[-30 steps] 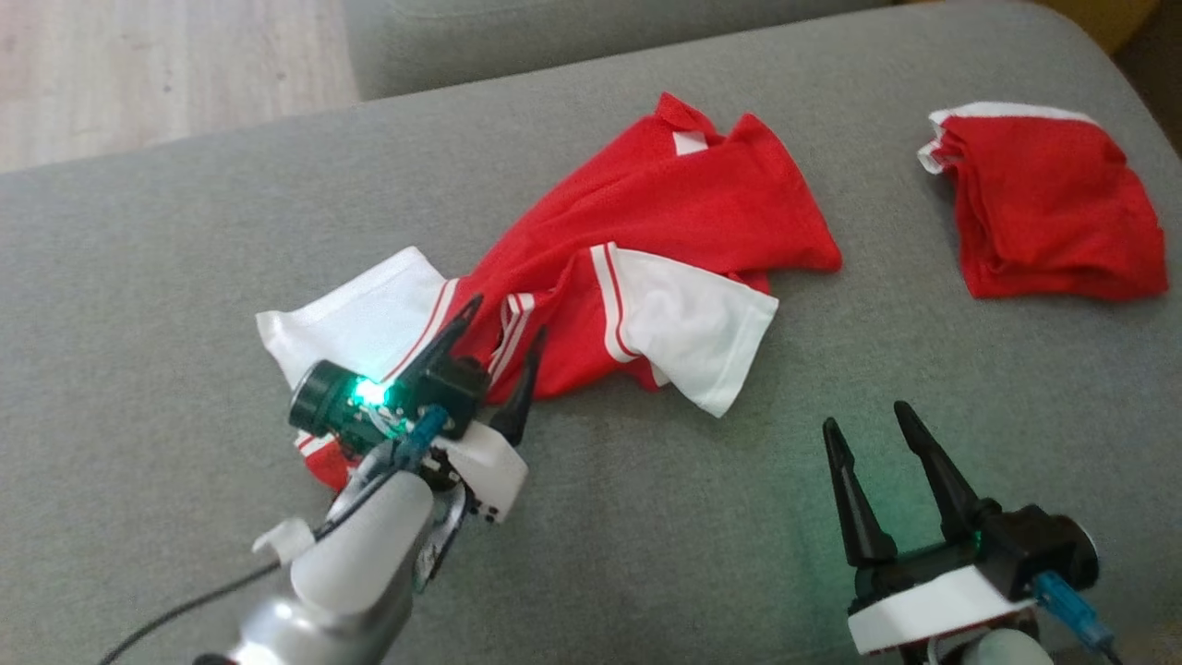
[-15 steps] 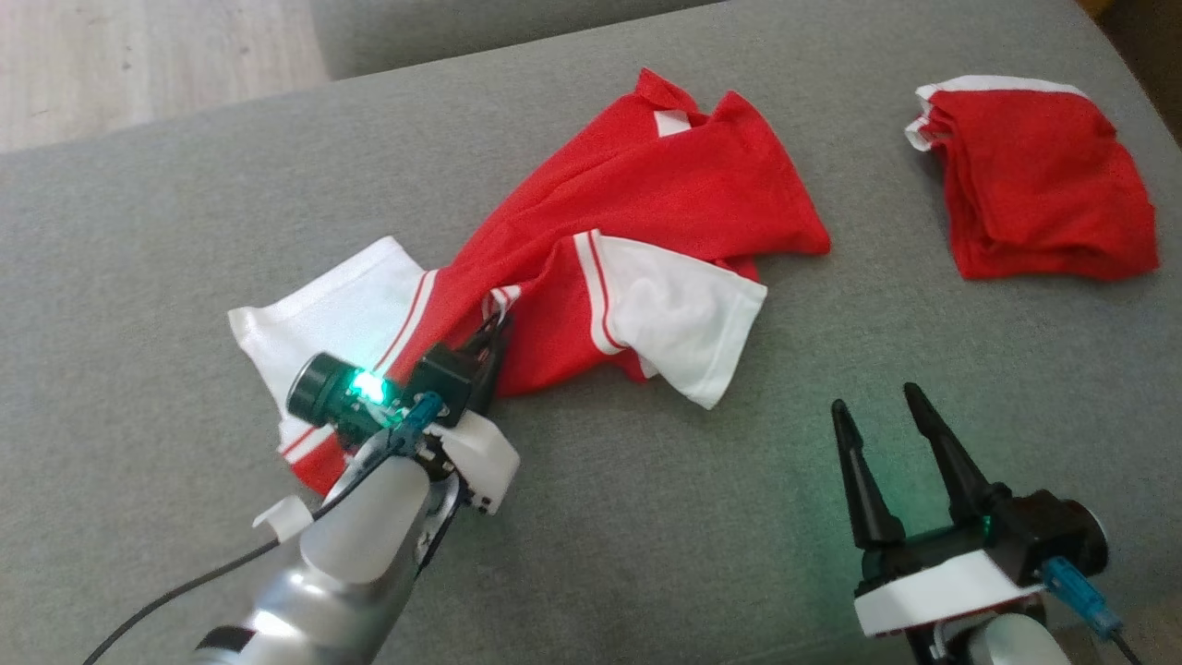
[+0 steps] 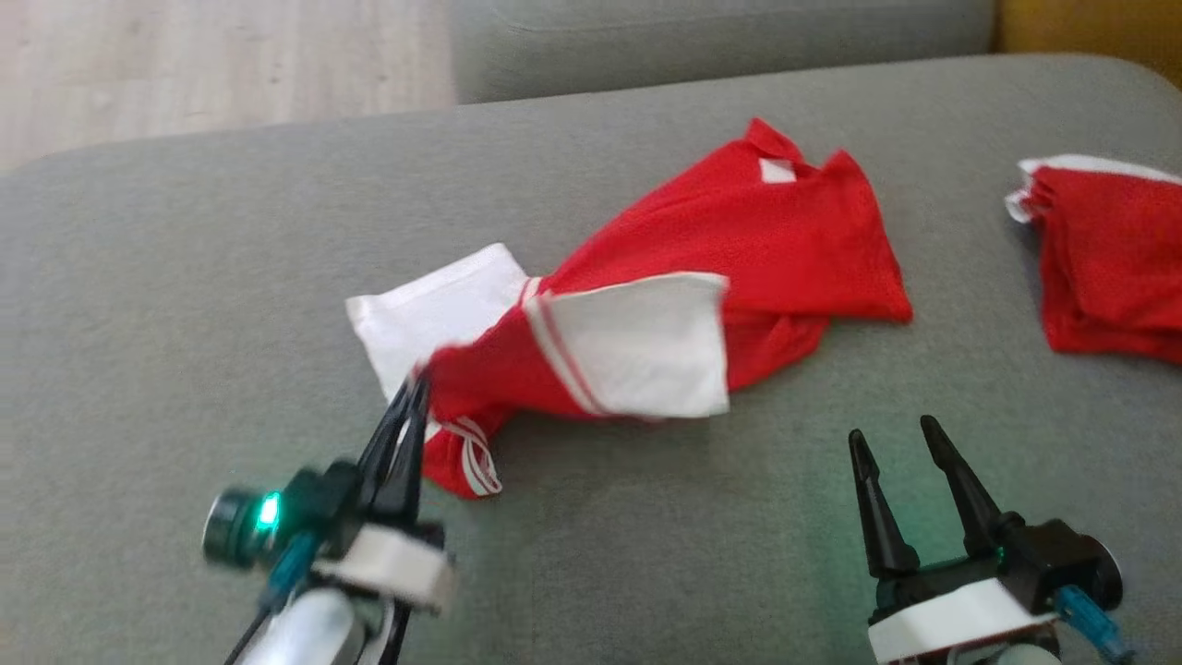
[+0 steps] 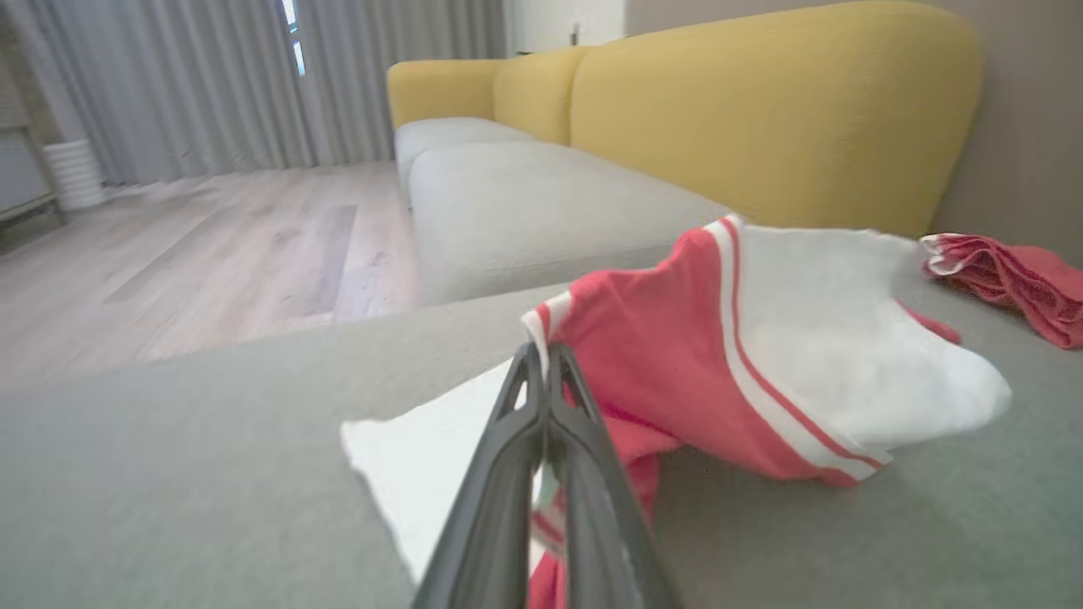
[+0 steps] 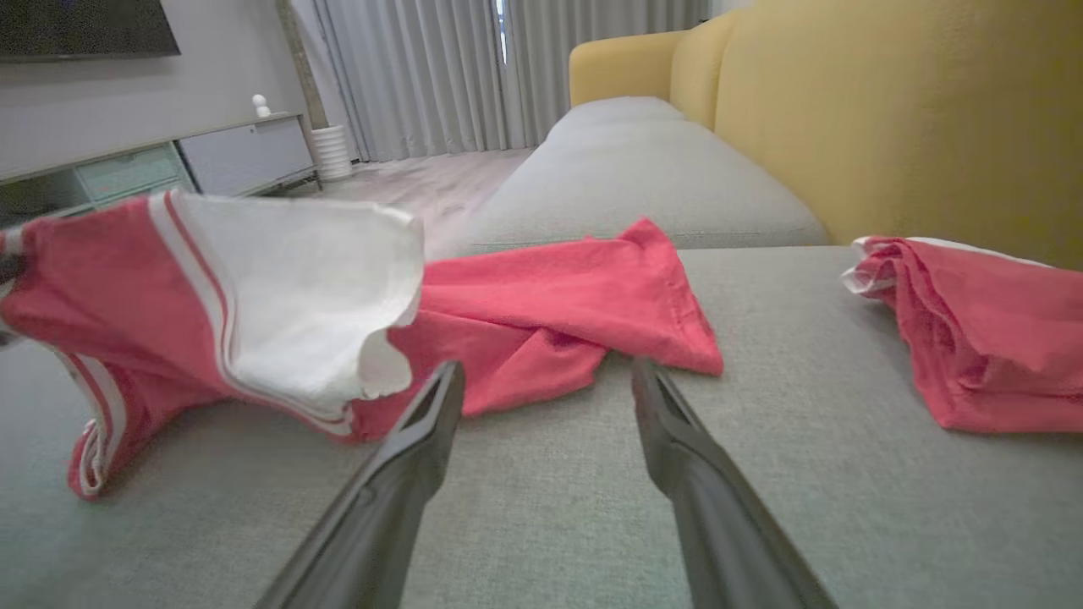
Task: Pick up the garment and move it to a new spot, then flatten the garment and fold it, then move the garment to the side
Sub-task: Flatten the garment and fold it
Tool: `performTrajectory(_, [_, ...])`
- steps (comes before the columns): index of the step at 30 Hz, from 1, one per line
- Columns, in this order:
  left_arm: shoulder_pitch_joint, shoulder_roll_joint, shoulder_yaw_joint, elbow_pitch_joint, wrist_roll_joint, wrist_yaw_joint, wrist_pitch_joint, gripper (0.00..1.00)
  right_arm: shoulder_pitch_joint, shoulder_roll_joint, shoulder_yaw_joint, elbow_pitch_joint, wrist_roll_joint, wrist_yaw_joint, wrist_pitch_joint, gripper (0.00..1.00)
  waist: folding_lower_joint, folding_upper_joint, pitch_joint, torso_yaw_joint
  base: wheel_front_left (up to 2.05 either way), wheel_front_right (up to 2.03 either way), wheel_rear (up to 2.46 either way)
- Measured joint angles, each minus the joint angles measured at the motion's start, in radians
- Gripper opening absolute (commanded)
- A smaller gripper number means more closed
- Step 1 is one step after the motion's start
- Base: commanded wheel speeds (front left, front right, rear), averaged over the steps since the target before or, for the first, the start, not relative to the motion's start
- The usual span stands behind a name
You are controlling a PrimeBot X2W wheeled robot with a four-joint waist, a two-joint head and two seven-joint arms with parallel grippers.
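The garment (image 3: 739, 240) is a red shirt with white sleeves, lying crumpled across the grey sofa cushion (image 3: 185, 277). My left gripper (image 3: 417, 386) is shut on the garment's red edge near the collar, and that end is lifted off the cushion. In the left wrist view the shut left gripper (image 4: 546, 355) pinches the garment (image 4: 660, 364) where the red cloth is trimmed with white stripes. My right gripper (image 3: 894, 436) stands open at the lower right, apart from the cloth. In the right wrist view the garment (image 5: 550, 296) lies beyond the open right gripper (image 5: 546, 376).
A second red cloth, folded with a white edge (image 3: 1108, 268), lies at the cushion's right side, also the folded red cloth (image 5: 981, 338). A yellow sofa back (image 5: 888, 110) stands behind. Wooden floor (image 3: 185, 65) lies beyond the cushion's far edge.
My left gripper closed on the garment's edge, then pulled back and up, dragging that end toward me; the white sleeve flipped over. The head camera shifted. The right gripper stayed open.
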Motion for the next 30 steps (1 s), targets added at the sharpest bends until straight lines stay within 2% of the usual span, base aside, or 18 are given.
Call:
performTrajectory(4, [0.116,0.035,0.019,-0.057,-0.051,0.018,0.036,0.0,0.0,0.0,0.001,0.0,0.0,0.0,0.0,1.0,0.0,0.0,-0.015,0.041,0.0,0.0,0.0])
performTrajectory(10, [0.168,0.041,0.02,-0.025,-0.105,0.019,0.078,0.0,0.001,0.0,0.007,0.001,0.0,0.0,0.0,1.0,0.0,0.0,-0.025,0.07,0.0,0.0,0.0])
performTrajectory(11, [0.168,0.04,0.02,-0.017,-0.105,0.019,0.079,0.45,0.001,0.0,0.01,0.001,0.0,0.0,0.0,1.0,0.0,0.0,-0.025,0.07,0.0,0.0,0.0])
performTrajectory(12, [0.168,0.039,0.019,-0.011,-0.105,0.019,0.08,1.0,0.001,-0.001,0.013,0.001,0.0,0.0,0.0,1.0,0.0,0.0,-0.025,0.069,0.0,0.0,0.0])
performTrajectory(15, [0.165,0.039,0.011,-0.013,-0.088,0.029,0.079,1.0,0.001,-0.003,0.02,0.002,0.0,0.0,0.0,1.0,0.0,0.0,-0.027,0.062,0.0,0.0,0.0])
performTrajectory(18, [0.141,0.057,-0.017,-0.046,-0.015,0.048,0.08,1.0,0.001,-0.009,0.021,0.002,0.0,0.0,0.0,1.0,0.0,0.0,-0.028,0.053,0.0,0.0,0.0])
performTrajectory(23, [0.003,0.074,-0.059,-0.123,0.077,0.055,0.136,1.0,0.0,-0.012,0.026,0.004,0.0,0.0,0.0,1.0,0.0,0.0,-0.028,0.034,0.0,0.0,0.0])
performTrajectory(27, [-0.089,0.073,-0.088,-0.125,0.112,0.027,0.163,1.0,0.0,-0.015,0.036,0.005,0.0,0.0,0.0,1.0,0.0001,0.0,-0.022,0.019,0.0,0.0,0.0])
performTrajectory(30, [-0.168,0.062,-0.116,-0.084,0.133,-0.016,0.185,1.0,-0.003,-0.016,0.043,0.005,0.0,0.0,0.0,1.0,0.0001,0.0,-0.013,0.001,0.0,0.0,0.0])
